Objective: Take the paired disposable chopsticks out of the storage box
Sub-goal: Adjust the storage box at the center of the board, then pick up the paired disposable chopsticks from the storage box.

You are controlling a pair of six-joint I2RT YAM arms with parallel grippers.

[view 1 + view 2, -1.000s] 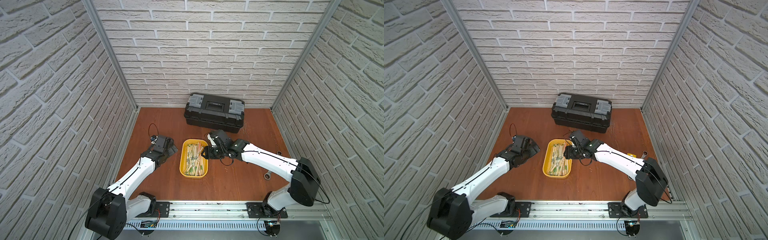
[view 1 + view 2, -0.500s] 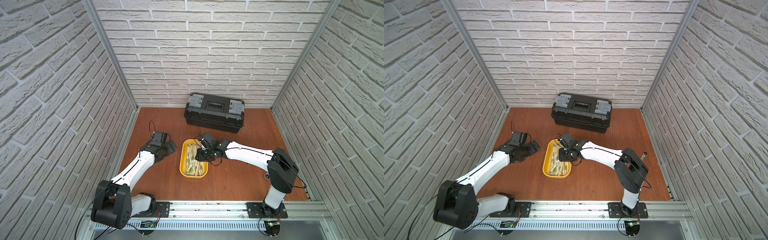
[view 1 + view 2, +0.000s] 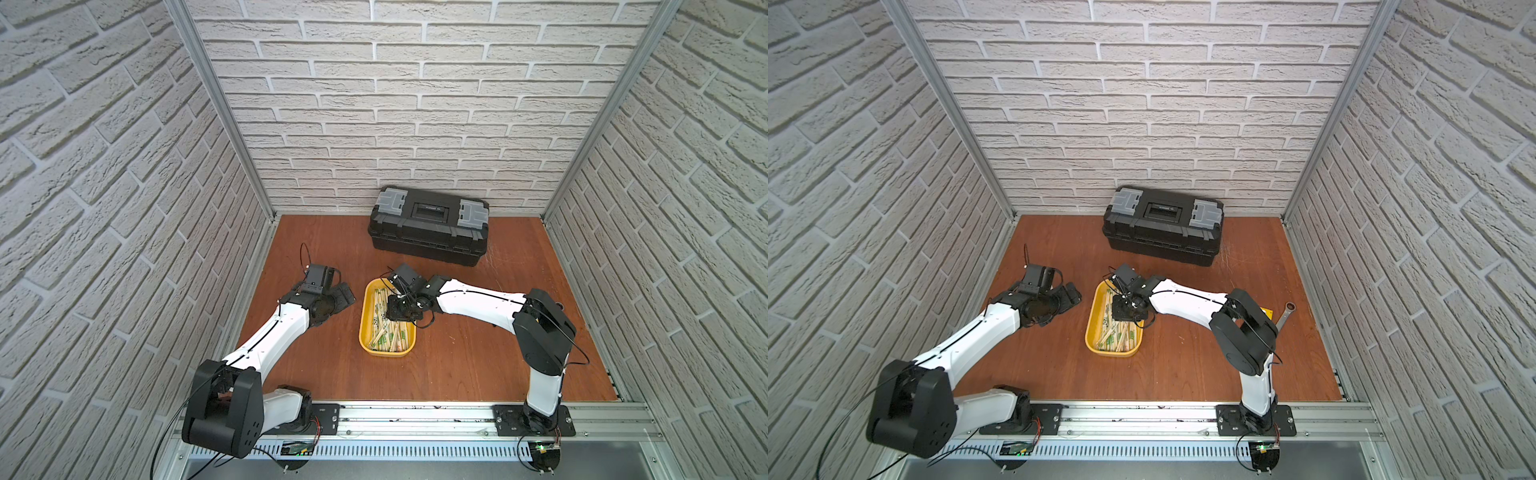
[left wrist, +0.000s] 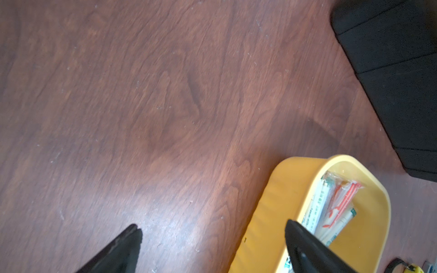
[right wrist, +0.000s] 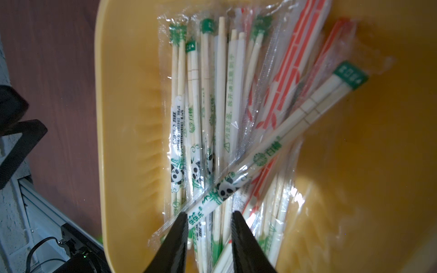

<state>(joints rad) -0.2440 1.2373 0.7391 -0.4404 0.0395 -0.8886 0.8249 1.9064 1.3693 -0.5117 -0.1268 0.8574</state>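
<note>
Straddling one panda-print sleeved chopstick pair (image 5: 283,139) in the yellow plastic tray (image 5: 123,118), my right end effector (image 5: 209,214), unclamped, should pinch just that.

The table (image 3: 457,365) is a reddish-brown wooden board. Near its middle stands the yellow storage box (image 3: 386,353). The black toolbox (image 3: 428,226) stands at the far side, by the back wall. A metal wrench (image 3: 1284,316) lies at the right side.

One storage box (image 3: 362,316), one toolbox (image 3: 428,227), one wrench (image 3: 1284,316); roughly a dozen chopstick pairs (image 5: 221,99), exact number unclear.
</note>
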